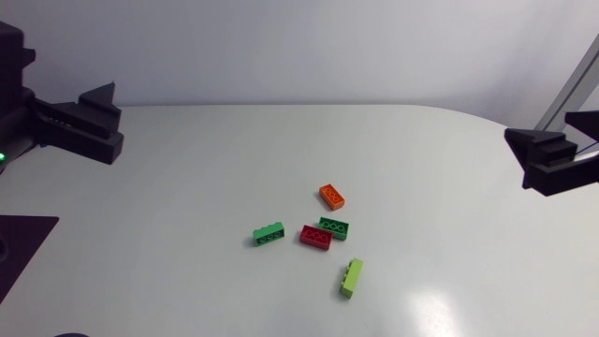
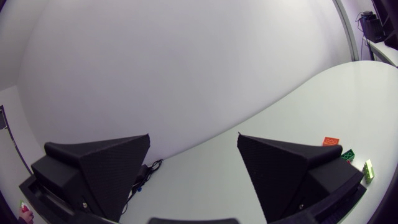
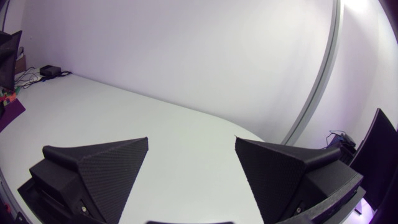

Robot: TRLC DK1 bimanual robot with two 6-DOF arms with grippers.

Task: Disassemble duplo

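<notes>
Head view shows five bricks lying flat near the middle of the table [image 1: 168, 187]: an orange brick [image 1: 331, 196], a dark green brick [image 1: 334, 227] touching a red brick [image 1: 315, 237], a green brick [image 1: 269, 234] beside them, and a lime brick [image 1: 352, 277] apart. Well away at the sides, the left gripper [image 2: 193, 140] and right gripper [image 3: 192, 142] have their fingers spread.

Smooth matte white table [image 1: 187, 178] with a rounded far edge, evenly lit. A soft patch of reflected light [image 1: 440, 301] lies on the tabletop towards its near right part. A plain, unmarked pale grey wall [image 1: 299, 47] stands directly behind the far edge. A flat dark triangular sheet [image 1: 19, 245] lies at the table's left edge. A slanted silver-grey metal bar [image 1: 573, 84] rises at the far right.
</notes>
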